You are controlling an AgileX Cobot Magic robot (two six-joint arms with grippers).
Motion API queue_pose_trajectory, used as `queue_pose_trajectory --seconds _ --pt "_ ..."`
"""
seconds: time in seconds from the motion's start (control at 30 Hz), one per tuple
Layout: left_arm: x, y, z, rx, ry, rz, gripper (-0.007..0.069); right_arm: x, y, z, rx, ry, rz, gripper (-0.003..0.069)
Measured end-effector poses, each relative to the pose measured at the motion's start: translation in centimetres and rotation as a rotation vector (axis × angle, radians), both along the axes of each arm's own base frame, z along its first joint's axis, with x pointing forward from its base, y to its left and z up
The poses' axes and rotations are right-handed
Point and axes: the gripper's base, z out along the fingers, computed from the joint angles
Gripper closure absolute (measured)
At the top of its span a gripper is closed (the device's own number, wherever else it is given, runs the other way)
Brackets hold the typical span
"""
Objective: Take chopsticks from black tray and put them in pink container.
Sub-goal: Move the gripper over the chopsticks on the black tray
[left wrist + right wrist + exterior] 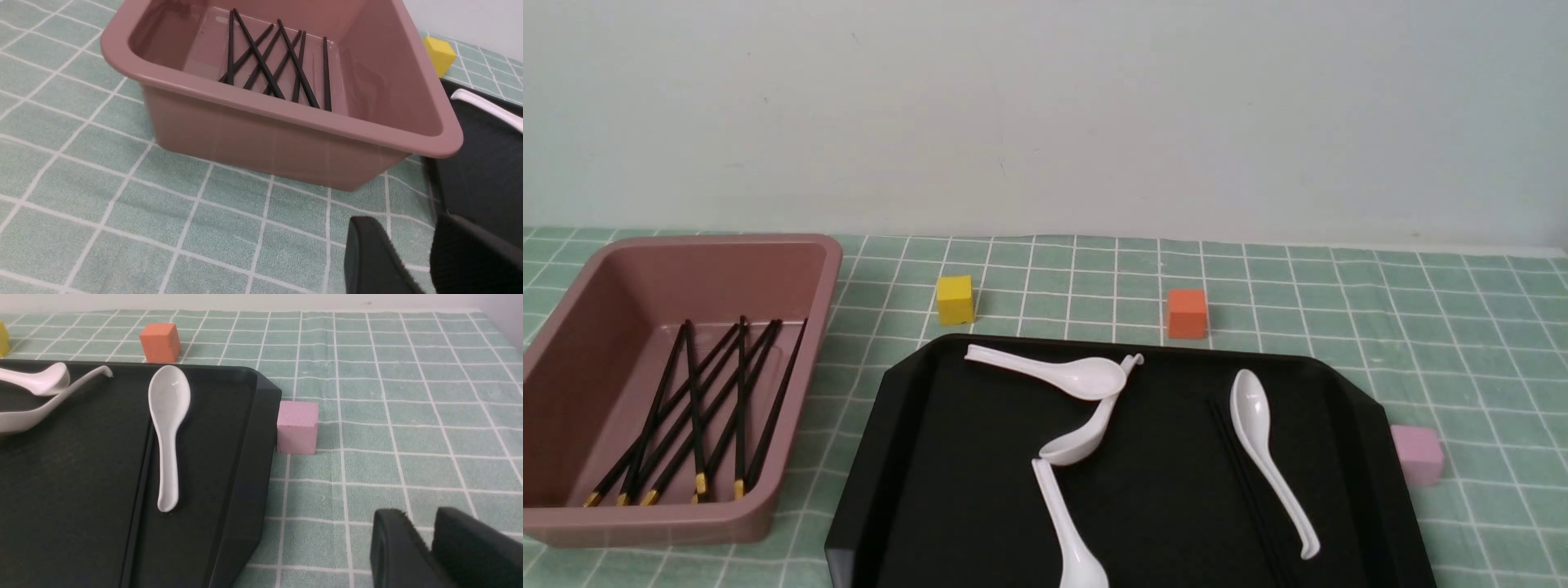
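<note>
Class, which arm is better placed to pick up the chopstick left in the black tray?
Probably the right: the chopstick lies toward the black tray's right side, near the right gripper.

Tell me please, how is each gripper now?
Left gripper: slightly open, holding nothing.
Right gripper: slightly open, holding nothing.

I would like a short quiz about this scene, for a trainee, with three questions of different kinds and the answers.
1. True or false: the orange cube lies inside the black tray.
2. Which container holds most of the chopsticks: (a) black tray, (b) pink container?
3. Fill in: the white spoons number ____ in the front view.

Key: 1 false; 2 b; 3 four.
</note>
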Motion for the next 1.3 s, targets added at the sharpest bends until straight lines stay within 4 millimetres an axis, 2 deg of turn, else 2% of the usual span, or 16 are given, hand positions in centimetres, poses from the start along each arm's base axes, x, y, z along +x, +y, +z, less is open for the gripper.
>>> queue_pose_trajectory --seconds 0.1,0.17,0.33,0.4,0.6,0.67,0.7,0.83,0.93,1.0,1.1,1.13,1.2,1.3 --pt "0.0 0.0 0.0 0.0 0.0 0.0 0.0386 0.0 0.0 0.0 0.001 -0.003 -0.001 0.0486" --pt "0.0 0.0 0.0 0.0 0.0 0.0 0.0386 0.0 0.1 0.1 0.08 -0.014 -0.006 0.0482" --pt "0.0 0.0 0.0 0.0 0.0 0.0 0.0386 0.1 1.2 0.7 0.752 -0.027 -0.058 0.0475" --pt "0.0 0.0 0.0 0.0 0.0 0.0 0.0386 0.1 1.4 1.0 0.955 -0.026 -0.071 0.0474" --pt "0.0 0.0 0.0 0.0 0.0 0.0 0.0386 0.1 1.7 1.4 1.182 -0.021 -0.071 0.0468" --pt "0.0 0.0 0.0 0.0 0.0 0.0 0.0386 0.1 1.8 2.1 1.17 -0.039 -0.047 0.0471" --pt "0.0 0.0 0.0 0.0 0.0 0.0 0.0386 0.0 1.8 3.0 1.114 -0.076 -0.016 0.0481" --pt "0.0 0.0 0.0 0.0 0.0 0.0 0.0386 -1.2 1.7 9.7 0.835 -0.294 0.109 0.0566" --pt "0.0 0.0 0.0 0.0 0.0 0.0 0.0386 -0.5 2.1 14.1 0.624 -0.298 0.172 0.0661" --pt "0.0 0.0 0.0 0.0 0.0 0.0 0.0386 0.3 2.7 16.1 0.565 -0.23 0.228 0.0668" --pt "0.0 0.0 0.0 0.0 0.0 0.0 0.0386 2.8 3.9 17.8 0.515 -0.007 0.331 0.0665" --pt "0.0 0.0 0.0 0.0 0.0 0.0 0.0386 4.3 4.7 18.3 0.496 0.146 0.403 0.0662" --pt "0.0 0.0 0.0 0.0 0.0 0.0 0.0386 6.2 5.6 18.5 0.474 0.385 0.509 0.0658" --pt "0.0 0.0 0.0 0.0 0.0 0.0 0.0386 9.8 6.1 16.6 0.459 0.691 0.607 0.0652"
